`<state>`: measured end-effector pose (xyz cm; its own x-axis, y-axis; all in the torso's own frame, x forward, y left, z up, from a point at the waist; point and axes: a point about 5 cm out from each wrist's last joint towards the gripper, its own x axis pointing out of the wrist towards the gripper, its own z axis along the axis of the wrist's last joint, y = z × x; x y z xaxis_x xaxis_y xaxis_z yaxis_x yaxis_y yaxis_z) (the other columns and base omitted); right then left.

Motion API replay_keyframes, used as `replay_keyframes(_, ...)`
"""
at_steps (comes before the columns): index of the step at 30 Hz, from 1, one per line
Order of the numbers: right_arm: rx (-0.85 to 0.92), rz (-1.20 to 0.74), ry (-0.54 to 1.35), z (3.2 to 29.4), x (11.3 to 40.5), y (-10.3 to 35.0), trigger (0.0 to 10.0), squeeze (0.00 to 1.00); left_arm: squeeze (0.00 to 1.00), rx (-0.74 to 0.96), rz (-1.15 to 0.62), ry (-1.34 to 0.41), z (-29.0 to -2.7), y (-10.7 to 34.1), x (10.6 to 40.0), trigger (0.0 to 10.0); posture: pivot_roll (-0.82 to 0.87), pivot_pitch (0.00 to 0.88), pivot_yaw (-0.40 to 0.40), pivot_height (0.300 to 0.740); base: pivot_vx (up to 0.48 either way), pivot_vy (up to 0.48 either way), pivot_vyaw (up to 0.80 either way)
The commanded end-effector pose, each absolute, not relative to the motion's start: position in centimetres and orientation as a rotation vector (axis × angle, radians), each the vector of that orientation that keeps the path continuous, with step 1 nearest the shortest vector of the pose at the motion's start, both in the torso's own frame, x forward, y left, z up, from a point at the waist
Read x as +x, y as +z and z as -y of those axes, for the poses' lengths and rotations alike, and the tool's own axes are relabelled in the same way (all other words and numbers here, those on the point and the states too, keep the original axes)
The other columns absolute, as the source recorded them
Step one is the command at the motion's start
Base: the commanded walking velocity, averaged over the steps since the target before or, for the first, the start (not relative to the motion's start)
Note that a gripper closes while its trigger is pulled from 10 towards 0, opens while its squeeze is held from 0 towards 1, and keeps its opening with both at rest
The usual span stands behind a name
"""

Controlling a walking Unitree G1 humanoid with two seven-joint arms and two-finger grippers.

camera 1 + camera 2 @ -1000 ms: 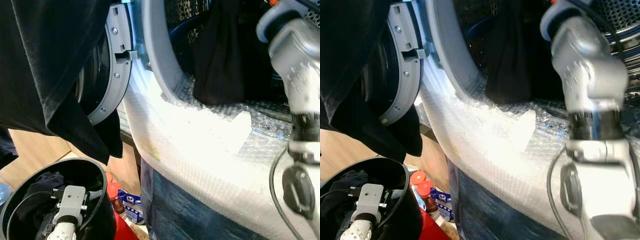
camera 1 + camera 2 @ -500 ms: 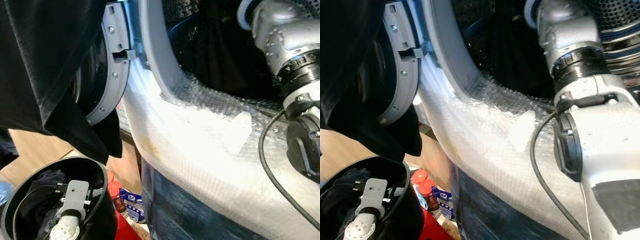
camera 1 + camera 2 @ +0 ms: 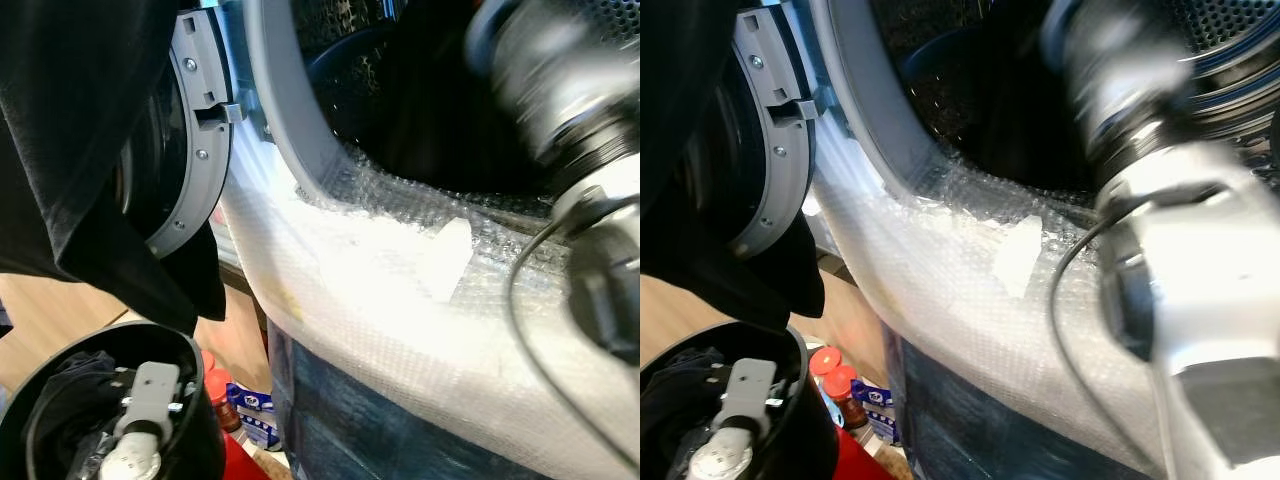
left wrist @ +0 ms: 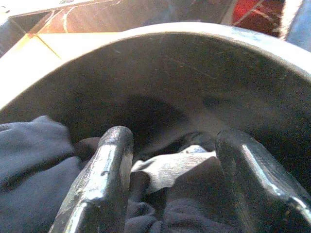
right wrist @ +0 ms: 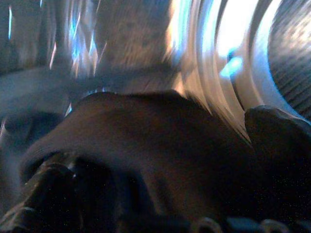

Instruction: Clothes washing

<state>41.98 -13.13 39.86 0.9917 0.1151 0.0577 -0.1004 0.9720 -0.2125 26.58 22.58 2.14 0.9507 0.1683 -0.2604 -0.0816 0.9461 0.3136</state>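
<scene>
1. Reaching into the black laundry bucket (image 4: 204, 63), our left gripper (image 4: 170, 179) has its two black fingers (image 4: 104, 179) spread well apart, with nothing pinched between them.
2. We see dark clothes (image 4: 34, 160) and a pale scrap of fabric (image 4: 170, 167) heaped in the bucket just beyond those fingertips.
3. From the head view we find the left wrist (image 3: 140, 415) standing over the bucket's mouth, low on our left.
4. Our right gripper (image 5: 160, 160) is wrapped in a dark garment (image 5: 146, 145) inside the washing machine drum (image 5: 291, 63); the wrist picture is blurred, so we cannot tell how wide its fingers stand.
5. We see our right arm (image 3: 1170, 250) extended through the drum opening (image 3: 400, 110), blurred.
6. Bubble wrap (image 3: 380, 290) covers the machine's front below the opening.
7. Another black garment (image 3: 80, 150) hangs over the open door (image 3: 195, 160) on our left.
8. Red-capped bottles (image 3: 835, 385) stand on the floor beside the bucket.
</scene>
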Motion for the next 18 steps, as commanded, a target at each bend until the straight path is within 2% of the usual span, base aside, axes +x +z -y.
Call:
replay_keyframes(1,-0.161,0.211,0.063,13.8,40.8,44.3,10.0,0.0,0.0,0.316,-0.38,0.102,-22.3,0.3,25.2,10.0,-0.08,0.0,0.025,0.74,0.0,0.0,0.0)
replay_keyframes(3,-0.13,0.353,-0.075,15.8,39.4,47.9,10.0,0.0,0.0,0.314,-0.375,0.106,-22.4,0.4,25.3,10.0,-0.08,0.002,0.021,0.74,0.0,0.0,0.0)
replay_keyframes(7,-0.146,0.452,-0.152,16.8,38.4,49.7,10.0,0.0,0.0,0.312,-0.372,0.11,-22.3,0.4,25.2,10.0,-0.08,0.01,0.019,0.74,0.0,0.0,0.0)
replay_keyframes(12,-0.164,0.317,0.019,14.7,40.0,46.4,10.0,0.0,0.0,0.308,-0.382,0.101,-22.1,0.1,25.1,10.0,-0.08,0.01,0.014,0.74,0.0,0.0,0.0)
replay_keyframes(15,-0.004,0.278,0.096,13.5,40.4,45.4,10.0,0.0,0.0,0.302,-0.381,0.102,-21.9,0.0,25.0,10.0,-0.07,0.015,0.004,0.74,0.0,0.0,0.0)
replay_keyframes(18,0.053,0.315,0.126,12.8,40.1,45.9,10.0,0.0,0.0,0.301,-0.384,0.108,-22.0,-0.1,24.7,10.0,-0.06,0.014,0.005,0.74,0.0,0.0,0.0)
